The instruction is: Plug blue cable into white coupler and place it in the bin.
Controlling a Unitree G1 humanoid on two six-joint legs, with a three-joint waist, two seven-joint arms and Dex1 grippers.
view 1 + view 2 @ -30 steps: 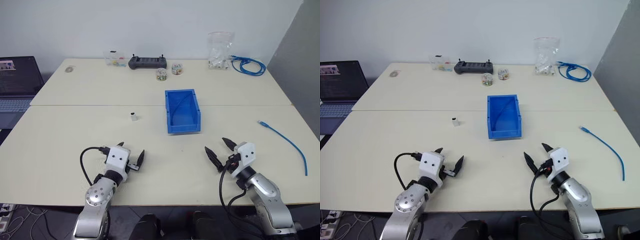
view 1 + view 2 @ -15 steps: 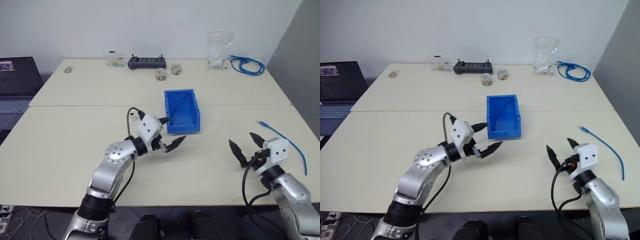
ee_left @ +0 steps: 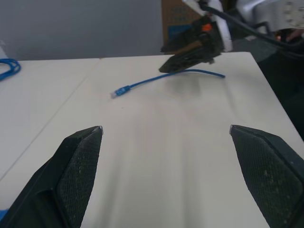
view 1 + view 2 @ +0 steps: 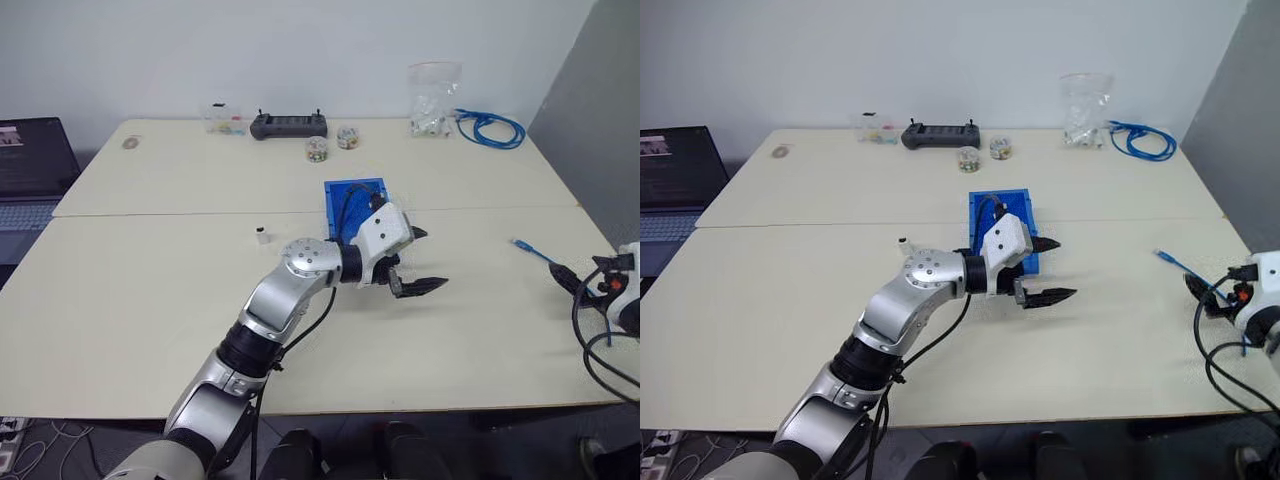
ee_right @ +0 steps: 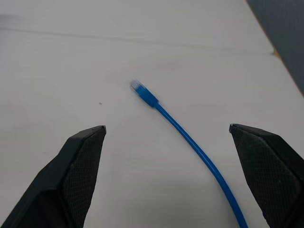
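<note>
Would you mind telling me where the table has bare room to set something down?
The near-left stretch is bare, from the white coupler to the front edge. So is the strip between the bin and the blue cable. The back edge is crowded: controller, jars, bag, coiled cable.

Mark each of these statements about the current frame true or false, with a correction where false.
1. The blue cable lies on the table, held by neither gripper. True.
2. The white coupler sits inside the bin. False: it stands on the table, apart from the bin.
3. The left gripper is open. True.
4. The right gripper is shut on the cable. False: it is open, with the cable lying loose.
</note>
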